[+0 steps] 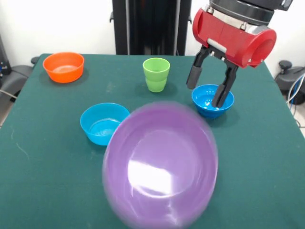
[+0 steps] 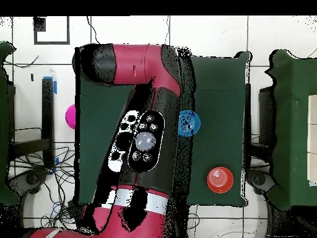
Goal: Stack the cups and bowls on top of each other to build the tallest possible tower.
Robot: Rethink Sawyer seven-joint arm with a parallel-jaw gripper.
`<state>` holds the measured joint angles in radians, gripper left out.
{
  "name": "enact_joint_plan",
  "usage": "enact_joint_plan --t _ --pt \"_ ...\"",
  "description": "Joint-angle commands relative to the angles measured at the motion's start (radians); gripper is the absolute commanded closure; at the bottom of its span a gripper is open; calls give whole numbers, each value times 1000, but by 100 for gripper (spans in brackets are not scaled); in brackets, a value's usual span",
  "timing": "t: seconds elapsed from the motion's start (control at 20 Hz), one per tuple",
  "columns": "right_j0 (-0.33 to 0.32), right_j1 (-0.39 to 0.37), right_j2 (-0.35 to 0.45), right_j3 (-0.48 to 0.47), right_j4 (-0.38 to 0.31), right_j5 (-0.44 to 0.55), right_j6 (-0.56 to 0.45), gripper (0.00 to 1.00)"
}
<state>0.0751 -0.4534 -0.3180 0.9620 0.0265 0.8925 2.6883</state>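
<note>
My gripper [image 1: 205,94] hangs open over a small blue bowl [image 1: 212,101] at the right. One finger [image 1: 194,76] is outside its rim and the other only shows in front of the bowl, high above the table. A light green cup [image 1: 156,74] stands upright to the left of it. A second small blue bowl [image 1: 104,123] [image 2: 189,123] sits left of centre. At the far left corner rests an orange bowl [image 1: 63,67] [image 2: 218,178]. A wide purple bowl [image 1: 159,171] fills the foreground, blurred and tilted with its opening toward the camera. No bowl or cup sits on another.
The dark green table [image 1: 267,157] carries everything but the purple bowl, which is in the air. In the overhead view the arm [image 2: 145,133] hides most of the table and the gripper. A magenta round shape [image 2: 71,116] shows at the table's left edge there.
</note>
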Motion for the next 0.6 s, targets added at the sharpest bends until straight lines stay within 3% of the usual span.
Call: enact_joint_plan --t 0.05,0.6 --pt "-2 -21 92 166 25 -41 53 0" --pt "0 -33 98 204 42 -74 45 0"
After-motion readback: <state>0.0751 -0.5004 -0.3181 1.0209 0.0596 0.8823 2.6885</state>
